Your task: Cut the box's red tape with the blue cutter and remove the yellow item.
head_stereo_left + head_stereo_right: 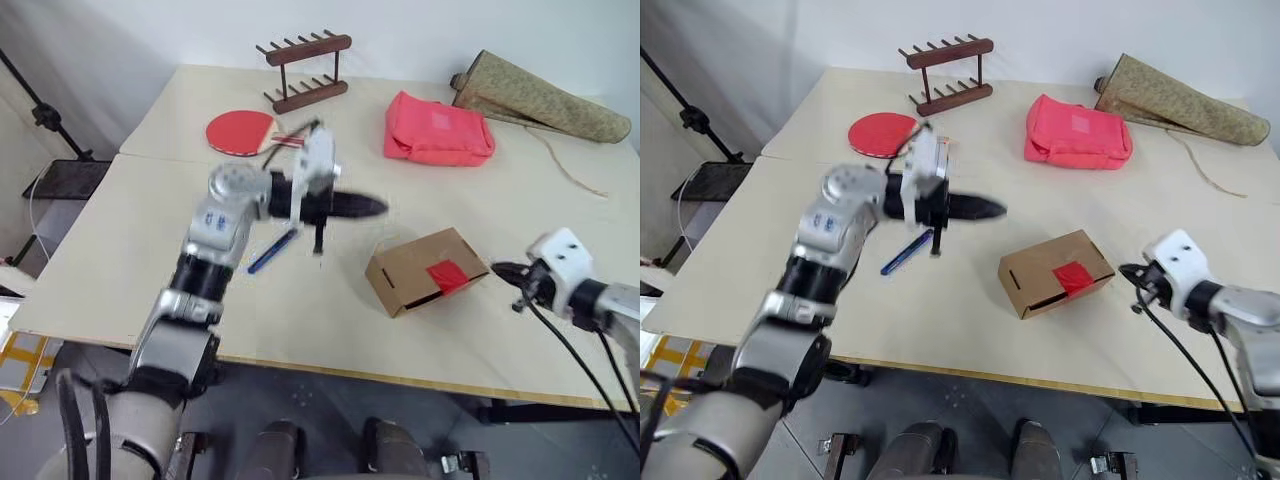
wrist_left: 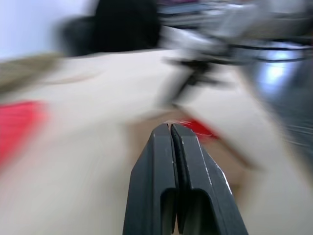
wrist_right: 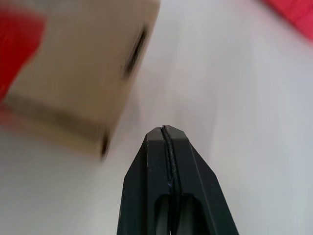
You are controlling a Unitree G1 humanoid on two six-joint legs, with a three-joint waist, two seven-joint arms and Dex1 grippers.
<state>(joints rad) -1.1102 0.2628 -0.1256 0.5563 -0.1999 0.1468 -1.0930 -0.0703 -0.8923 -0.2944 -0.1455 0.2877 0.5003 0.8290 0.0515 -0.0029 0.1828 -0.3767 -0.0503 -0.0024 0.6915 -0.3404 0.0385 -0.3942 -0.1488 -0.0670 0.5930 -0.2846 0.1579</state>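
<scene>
Beige table [image 1: 150, 270]: one box [image 1: 425, 270], closed, one red tape [image 1: 448, 275] patch intact on its flap; one blue cutter [image 1: 272, 252] lying ungrasped beneath left gripper [image 1: 375, 207], fingers pressed together, empty. Right gripper [image 1: 505, 271] likewise closed, just beside box. Step judged: cutter pickup. Next: open, descend, grasp.
</scene>
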